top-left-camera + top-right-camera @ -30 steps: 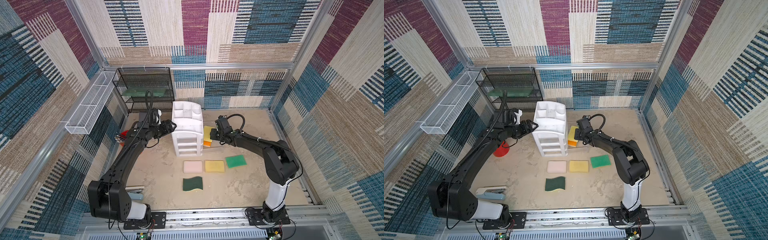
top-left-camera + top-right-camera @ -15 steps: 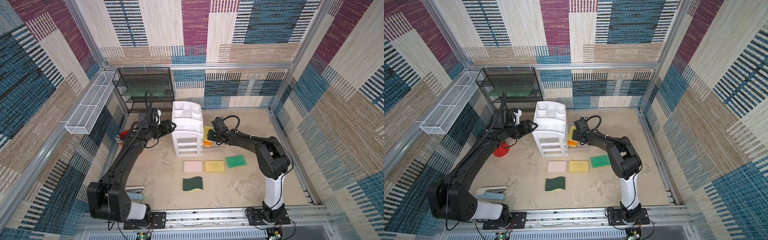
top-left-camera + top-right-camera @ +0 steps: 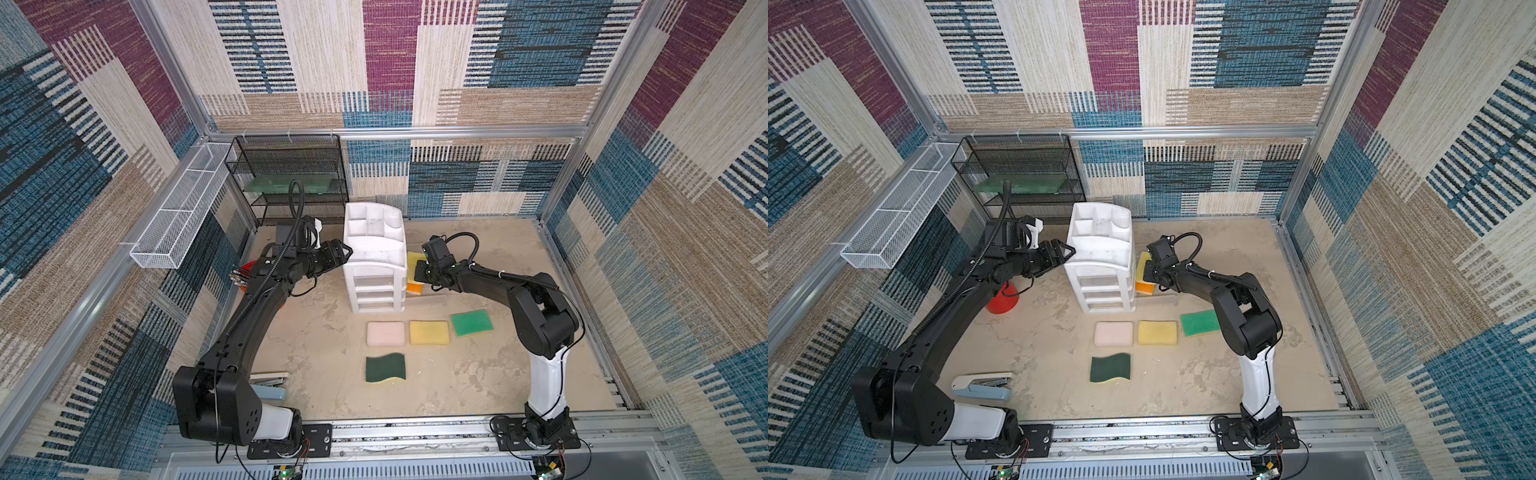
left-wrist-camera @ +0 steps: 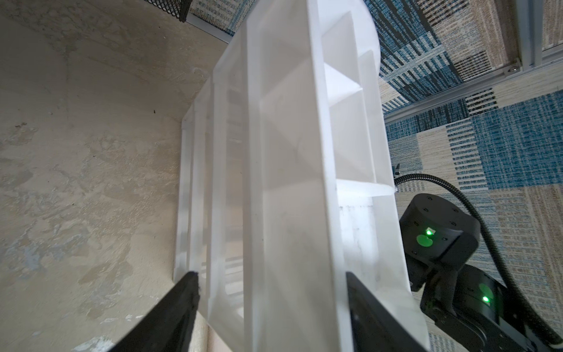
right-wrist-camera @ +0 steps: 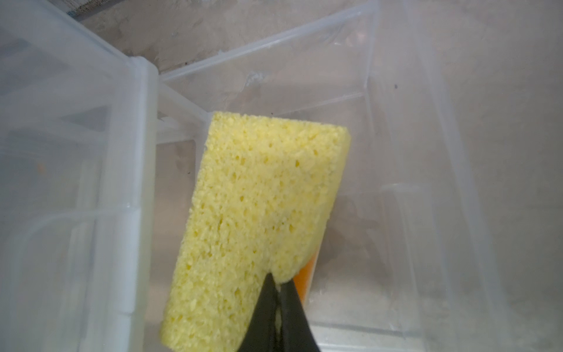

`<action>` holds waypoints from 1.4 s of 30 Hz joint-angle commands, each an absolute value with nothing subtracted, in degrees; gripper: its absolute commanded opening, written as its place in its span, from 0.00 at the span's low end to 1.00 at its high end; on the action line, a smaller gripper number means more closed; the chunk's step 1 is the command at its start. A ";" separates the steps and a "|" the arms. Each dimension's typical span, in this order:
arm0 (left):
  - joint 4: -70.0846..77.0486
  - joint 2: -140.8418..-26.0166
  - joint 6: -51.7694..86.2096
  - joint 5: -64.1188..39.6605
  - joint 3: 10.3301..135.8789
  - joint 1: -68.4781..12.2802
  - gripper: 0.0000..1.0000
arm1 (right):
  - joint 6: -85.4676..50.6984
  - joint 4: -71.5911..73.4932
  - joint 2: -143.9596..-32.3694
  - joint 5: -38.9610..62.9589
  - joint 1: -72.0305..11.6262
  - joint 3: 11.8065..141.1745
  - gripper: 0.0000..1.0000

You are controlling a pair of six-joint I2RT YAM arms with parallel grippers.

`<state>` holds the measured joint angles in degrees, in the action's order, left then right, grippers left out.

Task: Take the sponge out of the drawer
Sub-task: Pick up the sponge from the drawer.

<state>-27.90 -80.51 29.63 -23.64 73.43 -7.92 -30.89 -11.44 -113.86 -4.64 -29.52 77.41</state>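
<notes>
the yellow sponge (image 5: 256, 219) is pinched by the right fingers (image 5: 265, 314) inside the clear tray (image 5: 393, 55) just beside the white drawer chest (image 3: 374, 257). the left fingers (image 4: 173, 317) are held apart at the chest's side.

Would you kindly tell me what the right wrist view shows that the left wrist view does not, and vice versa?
Only the right wrist view: the yellow porous sponge with a separate orange sponge under it, pinched at a corner by the shut right gripper, with the pulled-out clear plastic drawer around it. Only the left wrist view: the open left gripper, the compartmented tray top and the black right arm. Both: the small white plastic chest and the beige mottled tabletop.
</notes>
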 commanded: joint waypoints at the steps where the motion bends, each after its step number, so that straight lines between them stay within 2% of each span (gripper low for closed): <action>1: -27.91 -79.75 29.57 -25.57 73.53 -7.67 0.76 | -30.05 -10.28 -110.99 -5.71 -29.51 76.88 0.00; 12: -26.69 -73.28 30.54 -28.75 72.80 -3.80 0.77 | -22.05 -13.77 -95.76 -12.53 -30.14 74.05 0.00; 17: -22.88 -69.23 31.46 -35.40 71.24 -2.42 0.80 | -17.22 -13.95 -84.08 -10.23 -29.86 70.82 0.00; 23: -17.62 -69.54 32.12 -49.77 71.85 -2.38 0.83 | -7.19 -12.01 -73.21 5.32 -29.67 67.67 0.00; 27: -16.70 -69.56 31.52 -53.80 72.28 -2.37 0.84 | 0.05 -11.39 -70.85 18.50 -28.11 66.33 0.00; 30: -16.25 -69.09 29.93 -56.42 72.54 -2.37 0.87 | 4.76 -12.06 -71.63 29.03 -28.34 66.59 0.00; 36: -14.50 -69.73 28.15 -64.15 72.86 -2.37 0.90 | 14.70 -17.11 -76.82 43.29 -29.91 71.26 0.00; 42: -14.50 -71.49 27.22 -68.03 73.30 -2.59 0.88 | 21.76 -27.12 -83.49 46.77 -30.98 82.20 0.00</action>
<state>-16.14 -71.16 29.76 -63.96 72.75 -2.48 16.45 -21.54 -81.71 41.82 -31.07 79.31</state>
